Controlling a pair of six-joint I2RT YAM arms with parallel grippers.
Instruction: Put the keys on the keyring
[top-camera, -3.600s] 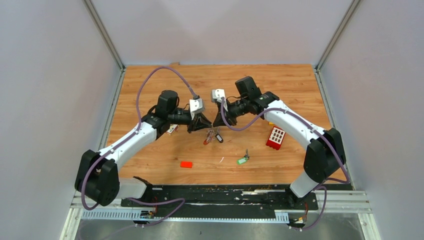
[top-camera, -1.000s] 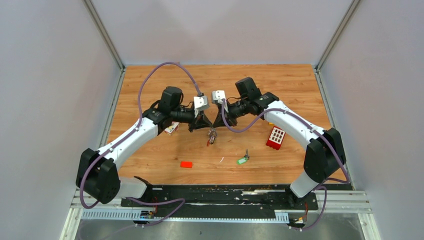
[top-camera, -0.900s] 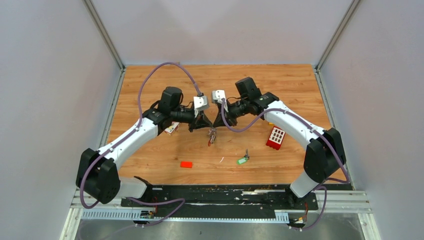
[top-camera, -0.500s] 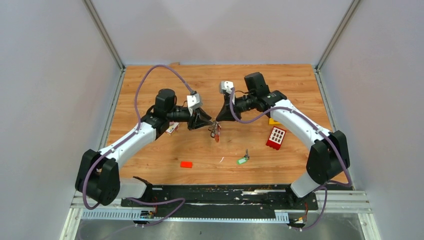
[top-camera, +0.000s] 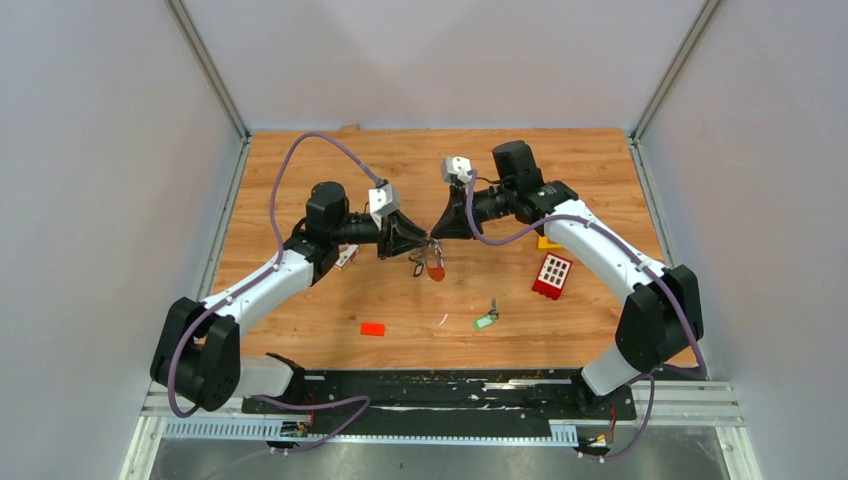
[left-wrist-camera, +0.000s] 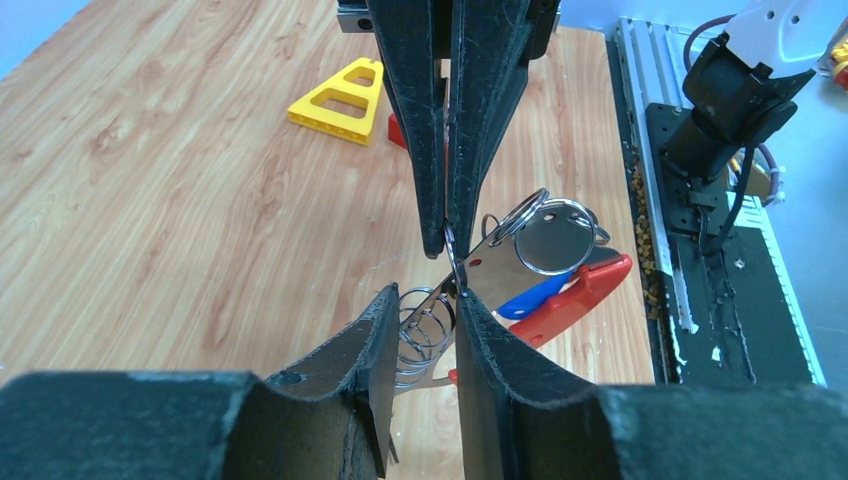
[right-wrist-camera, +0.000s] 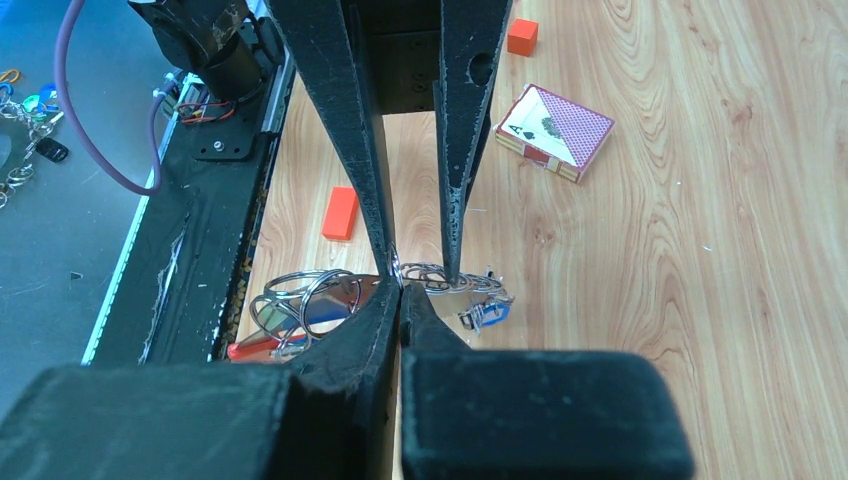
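Observation:
The keyring (top-camera: 434, 266) hangs above the table's middle, between the two grippers: a red strap (left-wrist-camera: 588, 292), a blue tag (left-wrist-camera: 528, 298) and large metal rings (left-wrist-camera: 551, 236). My right gripper (top-camera: 438, 238) (right-wrist-camera: 400, 289) is shut on a thin metal part of the bunch. My left gripper (top-camera: 420, 243) (left-wrist-camera: 425, 298) faces it tip to tip, its jaws apart around a coil of small rings (left-wrist-camera: 421, 338). A small blue-tagged key (right-wrist-camera: 484, 313) dangles from that coil. A green-tagged key (top-camera: 486, 321) lies alone on the wood, nearer the front and to the right.
A red studded brick (top-camera: 551, 275) and a yellow piece (top-camera: 545, 242) lie under the right arm. A card deck (top-camera: 345, 257) (right-wrist-camera: 553, 131) sits by the left arm. A small orange-red block (top-camera: 372, 328) lies at the front. The black base rail (top-camera: 440, 390) runs along the near edge.
The left gripper has opened from shut. Both grippers shifted slightly back and up, and the keyring bunch now hangs a little higher, from the right gripper.

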